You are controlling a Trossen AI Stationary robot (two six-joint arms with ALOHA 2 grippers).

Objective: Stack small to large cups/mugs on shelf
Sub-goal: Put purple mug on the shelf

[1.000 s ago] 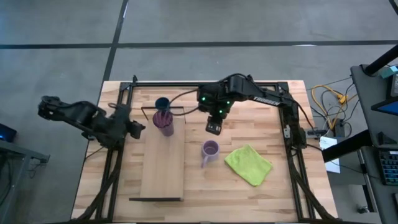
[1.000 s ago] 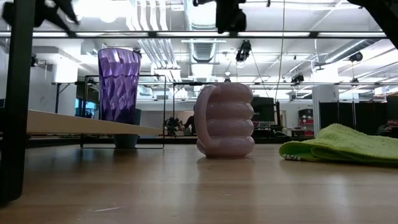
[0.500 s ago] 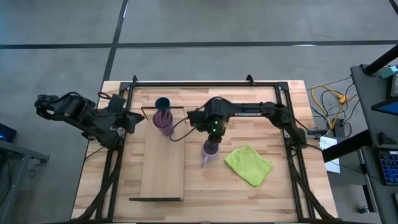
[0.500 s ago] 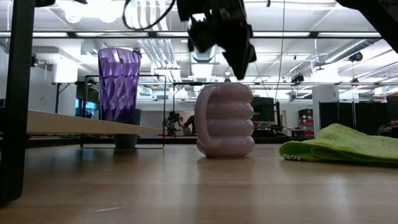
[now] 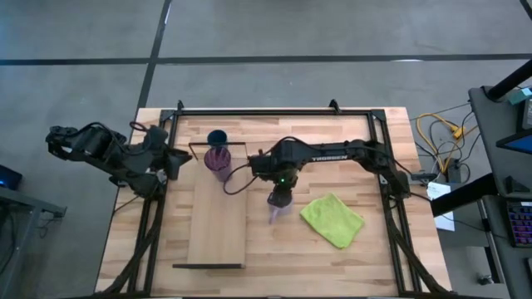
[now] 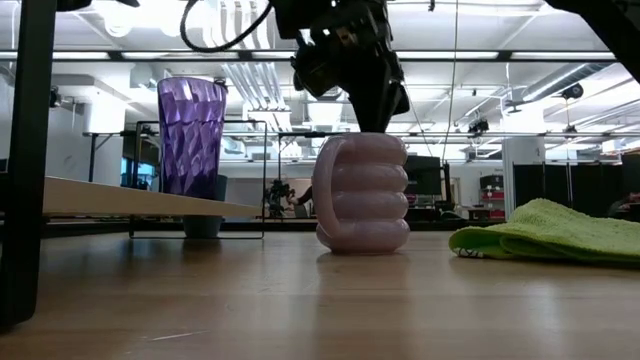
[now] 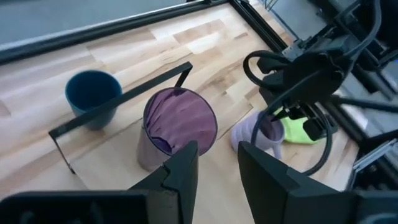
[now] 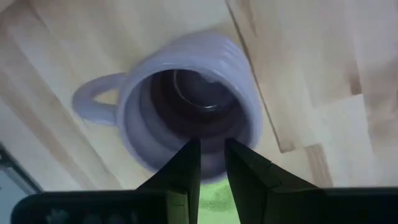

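The lilac mug (image 8: pixel 186 106) stands upright on the tabletop, right of the shelf (image 5: pixel 218 224), its handle (image 8: pixel 93 99) sideways. My right gripper (image 8: pixel 212 162) points down just over the mug's rim, fingers a narrow gap apart; in the low view (image 6: pixel 380 115) its tips reach the mug's top (image 6: pixel 362 195). The purple tumbler (image 5: pixel 219 162) stands on the shelf's far end. The dark blue cup (image 5: pixel 217 138) stands on the table just beyond the shelf's far bracket. My left gripper (image 7: pixel 217 162) is open at the table's left side, facing the tumbler (image 7: pixel 177 127).
A green cloth (image 5: pixel 332 218) lies on the table right of the mug, also in the low view (image 6: pixel 550 228). The shelf's near half is bare board. Dark frame rails (image 5: pixel 274 110) run along the table's far edge and down both sides.
My right gripper has gone from the far middle of the table toward the near edge and down, until it stands right over the lilac mug. The mug, tumbler and blue cup have not moved. My left arm has shifted a little at the table's left side.
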